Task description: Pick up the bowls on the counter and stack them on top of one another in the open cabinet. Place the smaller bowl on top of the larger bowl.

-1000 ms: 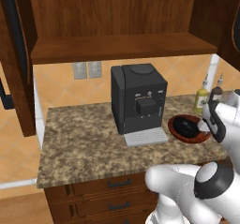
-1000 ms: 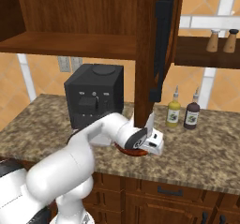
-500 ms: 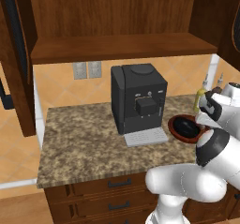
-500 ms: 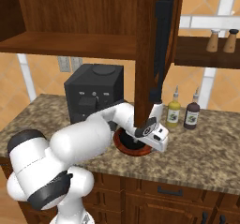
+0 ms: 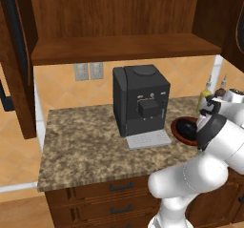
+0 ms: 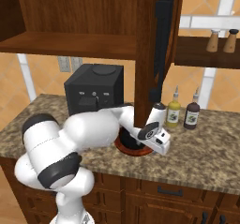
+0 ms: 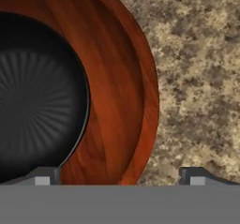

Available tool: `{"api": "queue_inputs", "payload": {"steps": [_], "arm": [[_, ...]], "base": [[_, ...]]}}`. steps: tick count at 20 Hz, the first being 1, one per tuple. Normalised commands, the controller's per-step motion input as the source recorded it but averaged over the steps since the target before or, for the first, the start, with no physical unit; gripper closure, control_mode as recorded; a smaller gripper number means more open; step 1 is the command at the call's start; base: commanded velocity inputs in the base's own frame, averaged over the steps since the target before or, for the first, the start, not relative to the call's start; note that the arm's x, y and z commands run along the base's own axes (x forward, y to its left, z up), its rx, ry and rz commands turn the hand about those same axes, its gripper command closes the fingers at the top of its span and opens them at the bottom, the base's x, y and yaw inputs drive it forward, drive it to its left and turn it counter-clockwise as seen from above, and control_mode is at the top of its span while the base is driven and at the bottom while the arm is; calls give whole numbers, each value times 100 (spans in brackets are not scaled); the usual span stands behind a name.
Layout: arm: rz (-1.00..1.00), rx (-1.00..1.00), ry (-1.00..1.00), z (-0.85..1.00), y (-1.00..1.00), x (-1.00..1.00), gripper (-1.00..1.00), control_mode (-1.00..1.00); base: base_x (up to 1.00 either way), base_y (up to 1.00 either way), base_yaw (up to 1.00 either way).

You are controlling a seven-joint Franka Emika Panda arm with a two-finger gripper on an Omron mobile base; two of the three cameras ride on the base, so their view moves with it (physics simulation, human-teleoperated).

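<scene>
A speckled granite table [image 5: 86, 141] runs under a dark wooden wall cabinet [image 5: 119, 48] whose shelf board is bare. The small black bowl [image 7: 33, 96] sits inside the wide reddish-brown bowl [image 7: 124, 92], and both rest on the table just right of a black coffee machine [image 5: 140, 105]. In the hand view the gripper [image 7: 119, 176] hangs close above them, spread wide and holding nothing: one fingertip lies over the black bowl's edge, the other over bare granite beyond the brown rim, so the brown bowl's rim falls between them. In the right base view the hand is low beside the brown bowl [image 6: 129, 148]. Further right stand a yellow bottle [image 6: 173, 110] and a dark bottle [image 6: 191, 113].
</scene>
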Motion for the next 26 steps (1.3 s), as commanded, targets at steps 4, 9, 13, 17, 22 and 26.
{"api": "queue_inputs", "payload": {"steps": [4, 9, 13, 17, 22, 26], "arm": [[-6, 0, 0, -23, -12, 15, -100, -100], [-5, 0, 0, -30, -6, 5, -100, -100], [-2, 0, -2, -28, 0, 0, -100, -100], [-1, 0, -2, -6, 0, 0, -100, -100], [0, 0, 0, 0, 0, 0, -100, -100], [0, 0, -1, 16, 0, 0, -100, -100]], "base": [[0, 0, 0], [0, 0, 0], [0, 0, 0], [0, 0, 0], [0, 0, 0], [0, 0, 0]]}}
